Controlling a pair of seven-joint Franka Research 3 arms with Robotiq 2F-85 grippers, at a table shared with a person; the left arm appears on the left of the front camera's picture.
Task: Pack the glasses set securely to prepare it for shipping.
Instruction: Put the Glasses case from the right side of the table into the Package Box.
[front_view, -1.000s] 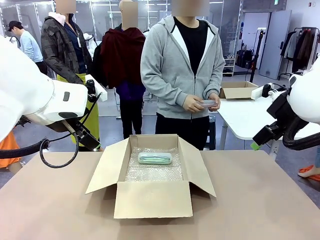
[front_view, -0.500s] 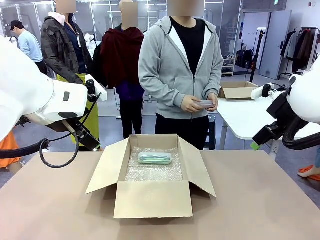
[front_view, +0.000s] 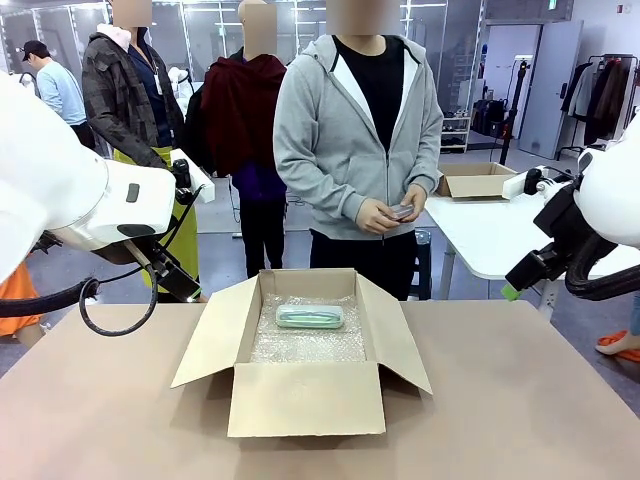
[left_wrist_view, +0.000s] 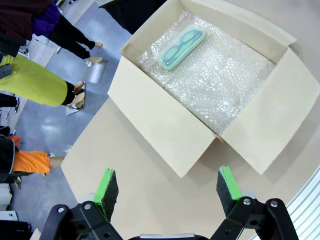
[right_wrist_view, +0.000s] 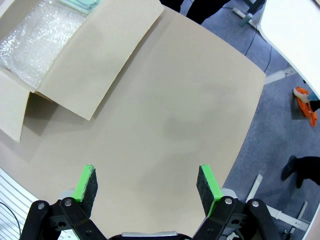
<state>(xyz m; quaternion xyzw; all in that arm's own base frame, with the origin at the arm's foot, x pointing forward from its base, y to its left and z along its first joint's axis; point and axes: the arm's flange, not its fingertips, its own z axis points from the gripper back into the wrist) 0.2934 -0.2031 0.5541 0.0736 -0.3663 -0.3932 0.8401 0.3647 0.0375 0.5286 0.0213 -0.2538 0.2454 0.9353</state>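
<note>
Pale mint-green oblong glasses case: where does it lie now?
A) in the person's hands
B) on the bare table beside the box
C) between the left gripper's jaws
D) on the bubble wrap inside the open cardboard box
D: the pale mint-green oblong case lies on the clear bubble wrap sheet inside the open brown cardboard box.

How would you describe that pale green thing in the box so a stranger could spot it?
Look for the open cardboard box in the middle of the table, lined with bubble wrap. Near its far wall lies a mint-green glasses case, oblong with rounded ends. It is the only case in the box; the other case is in the person's hands.
</note>
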